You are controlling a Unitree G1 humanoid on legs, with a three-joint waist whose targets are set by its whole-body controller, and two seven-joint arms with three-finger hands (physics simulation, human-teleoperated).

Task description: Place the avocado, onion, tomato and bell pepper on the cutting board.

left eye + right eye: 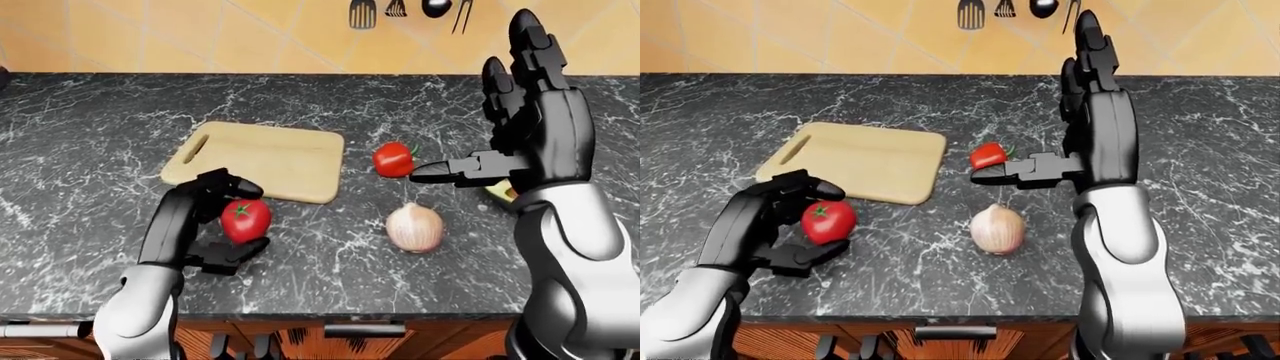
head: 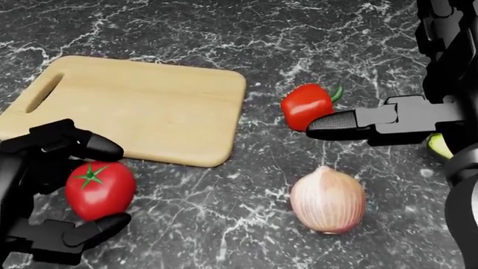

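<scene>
Left-eye view showed your left hand [image 1: 215, 221] curled round the tomato [image 1: 245, 220], which sat on the surface just below the cutting board [image 1: 262, 157]. Your right hand [image 1: 520, 112] was spread, holding nothing. You needed firm contact before lifting it across.

Avocado [image 1: 500, 193] mostly hidden behind right hand [image 1: 530, 112], mid right of left-eye view. Utensils [image 1: 405, 9] cut off at top edge. Left hand [image 2: 45, 190] cropped at head view's lower left.
</scene>
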